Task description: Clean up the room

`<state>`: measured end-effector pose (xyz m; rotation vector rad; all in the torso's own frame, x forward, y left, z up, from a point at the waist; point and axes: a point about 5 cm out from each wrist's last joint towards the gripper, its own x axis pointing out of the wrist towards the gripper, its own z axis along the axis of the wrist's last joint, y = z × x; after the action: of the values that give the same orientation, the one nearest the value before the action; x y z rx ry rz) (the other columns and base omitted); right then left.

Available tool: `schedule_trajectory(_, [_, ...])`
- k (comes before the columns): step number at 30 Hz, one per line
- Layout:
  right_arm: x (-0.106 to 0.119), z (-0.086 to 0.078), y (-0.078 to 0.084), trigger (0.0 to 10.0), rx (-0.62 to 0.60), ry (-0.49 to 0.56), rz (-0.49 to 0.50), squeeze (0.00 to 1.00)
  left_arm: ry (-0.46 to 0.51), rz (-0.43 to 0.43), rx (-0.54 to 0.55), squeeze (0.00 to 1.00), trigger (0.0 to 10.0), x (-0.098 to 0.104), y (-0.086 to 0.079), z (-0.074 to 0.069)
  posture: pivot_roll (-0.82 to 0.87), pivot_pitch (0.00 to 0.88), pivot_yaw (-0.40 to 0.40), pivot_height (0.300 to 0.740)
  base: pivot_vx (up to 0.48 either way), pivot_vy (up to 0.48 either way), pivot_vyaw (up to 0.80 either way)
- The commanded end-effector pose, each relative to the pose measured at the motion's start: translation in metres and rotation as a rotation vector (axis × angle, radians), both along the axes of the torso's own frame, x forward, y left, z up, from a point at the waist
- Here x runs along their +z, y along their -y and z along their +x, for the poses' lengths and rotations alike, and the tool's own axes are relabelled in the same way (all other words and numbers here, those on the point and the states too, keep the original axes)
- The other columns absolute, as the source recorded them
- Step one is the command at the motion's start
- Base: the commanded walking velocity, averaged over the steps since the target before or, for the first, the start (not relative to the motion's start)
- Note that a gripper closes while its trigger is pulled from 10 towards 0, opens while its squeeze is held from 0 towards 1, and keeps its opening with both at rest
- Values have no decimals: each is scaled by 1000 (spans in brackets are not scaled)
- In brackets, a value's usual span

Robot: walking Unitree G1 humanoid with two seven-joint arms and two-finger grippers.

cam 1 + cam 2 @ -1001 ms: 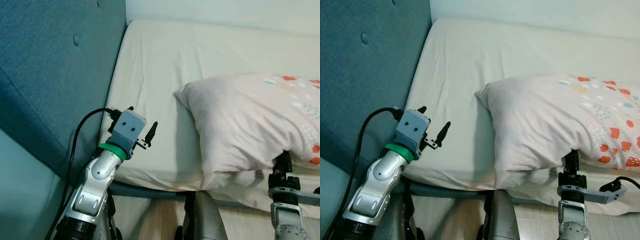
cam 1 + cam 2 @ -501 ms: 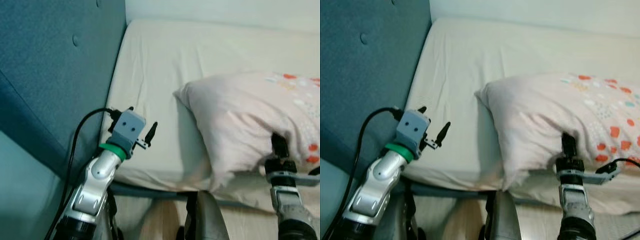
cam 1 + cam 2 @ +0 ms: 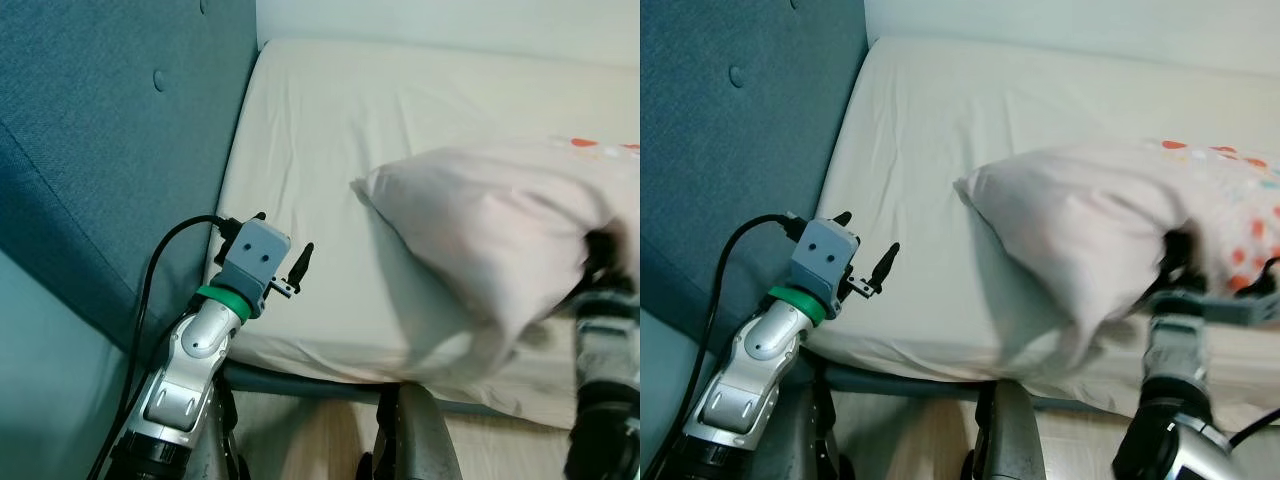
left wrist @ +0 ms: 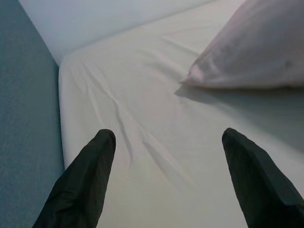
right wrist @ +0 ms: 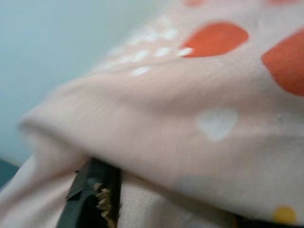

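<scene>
My right fingers [image 3: 1177,262] are clenched on the near edge of the pillow [image 3: 1080,225], fabric bunched over them; in my right wrist view one finger [image 5: 95,187] shows under the spotted cloth. The pillow lies on the bed [image 3: 330,140], its pale corner pointing toward my left side, the picture blurred around the grip. My left fingers [image 3: 281,270] are released, spread wide above bare sheet near the bed's edge, close beside the teal headboard [image 3: 100,130]; the pillow sits to the right of them.
</scene>
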<state>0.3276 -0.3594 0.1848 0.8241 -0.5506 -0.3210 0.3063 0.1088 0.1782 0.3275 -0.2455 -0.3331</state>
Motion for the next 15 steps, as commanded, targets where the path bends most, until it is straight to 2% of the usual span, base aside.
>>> schedule_trajectory(1, [1, -4, 7, 0, -59, -33, -38, 0, -23, 11, 7, 0, 10000, -6, 0, 1, 134, 126, -9, 545, 0, 0, 0])
schedule_trajectory(7, [-1, -10, 17, 0, -160, -106, -42, 0, -26, 9, 8, 0, 10000, -6, 0, 0, 134, 126, -9, 545, 0, 0, 0])
schedule_trajectory(9, [-1, -10, 17, 0, -160, -106, -42, 0, -26, 9, 8, 0, 10000, -6, 0, 0, 134, 126, -9, 545, 0, 0, 0])
schedule_trajectory(13, [1, -15, 26, 0, -249, -183, -80, 0, -29, 7, 5, 0, 10000, -7, 1, 1, 134, 126, -9, 545, 0, 0, 0])
schedule_trajectory(15, [4, -20, 35, 0, -315, -224, -83, 0, -30, 6, 3, 0, 10000, -7, 1, 1, 134, 126, -9, 545, 0, 0, 0])
